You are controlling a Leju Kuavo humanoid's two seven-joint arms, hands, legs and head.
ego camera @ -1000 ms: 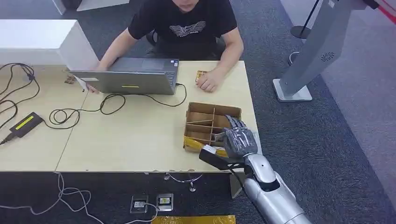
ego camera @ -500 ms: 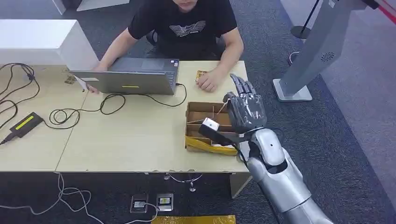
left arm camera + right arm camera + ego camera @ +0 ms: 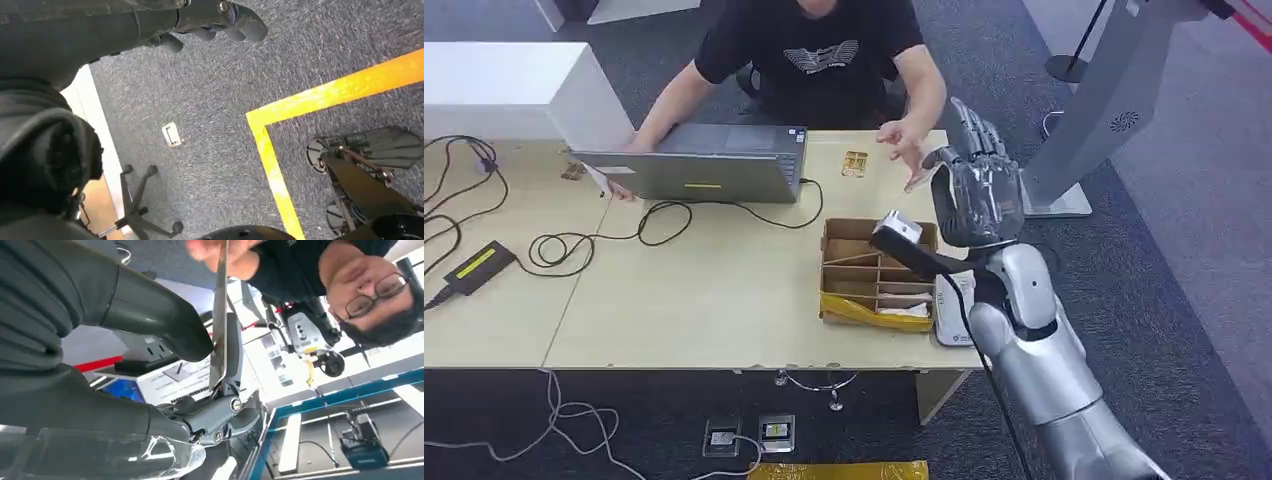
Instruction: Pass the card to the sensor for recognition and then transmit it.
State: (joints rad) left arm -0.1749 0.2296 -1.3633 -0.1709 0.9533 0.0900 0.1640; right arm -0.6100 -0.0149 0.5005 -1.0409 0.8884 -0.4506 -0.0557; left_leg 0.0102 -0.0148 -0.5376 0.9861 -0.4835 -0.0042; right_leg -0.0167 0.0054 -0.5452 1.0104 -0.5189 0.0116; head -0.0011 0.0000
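Handover step — card point(image 3: 219, 315) pinched in right hand point(image 3: 977, 190), person's hand point(image 3: 904, 145) reaching — release on their grip.

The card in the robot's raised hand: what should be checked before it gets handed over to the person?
1. Card pinched between thumb and fingers of the right hand: ok.
2. Person's hand raised near the card: ok.
3. Person's fingers already gripping the card: cannot tell, blurred.
4. Card already read by the sensor: cannot tell.
5. Right hand lifted clear of the cardboard box: ok.
6. Left hand hanging out of the way: ok.
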